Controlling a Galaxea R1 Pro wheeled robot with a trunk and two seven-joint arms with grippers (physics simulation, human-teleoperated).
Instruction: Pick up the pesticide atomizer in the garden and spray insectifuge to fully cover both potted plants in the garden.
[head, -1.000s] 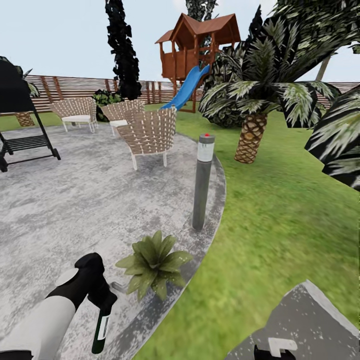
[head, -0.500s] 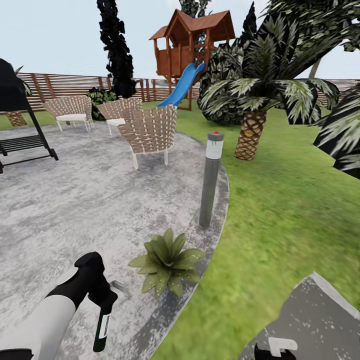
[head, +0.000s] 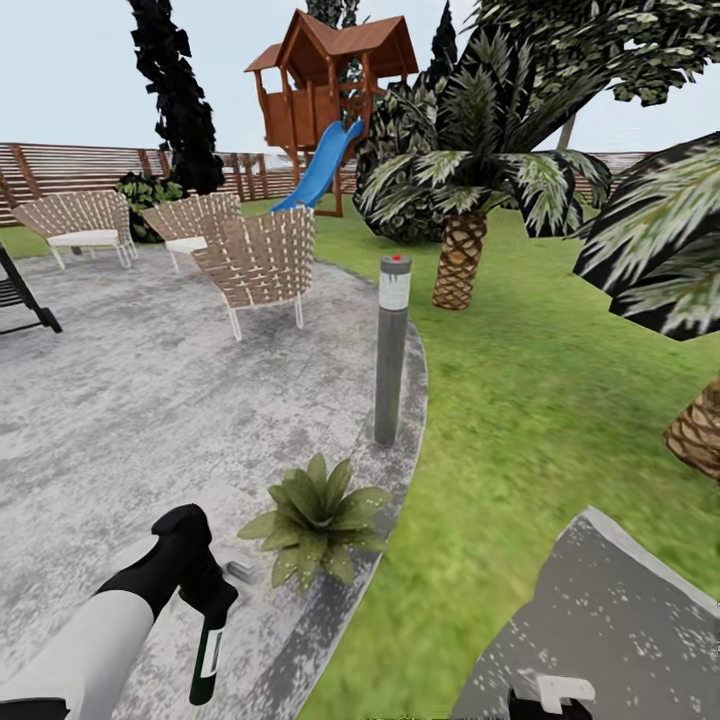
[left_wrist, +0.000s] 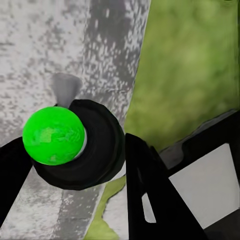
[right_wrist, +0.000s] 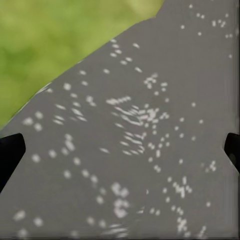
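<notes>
Now we carry the pesticide atomizer (head: 208, 655) clamped in our left gripper (head: 205, 598), hanging at seven o'clock of the potted plant (head: 315, 520) on the paving's (head: 130, 400) edge, so next we should aim its nozzle there.

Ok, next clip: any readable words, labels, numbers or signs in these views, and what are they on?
None can be read.
White label band on the pesticide atomizer, held in the left tool: dark marks, too small and blurred to read.
White band on the grey bollard light: blank as far as the head view shows.
Playhouse, wicker chairs and fence: no lettering visible.
</notes>
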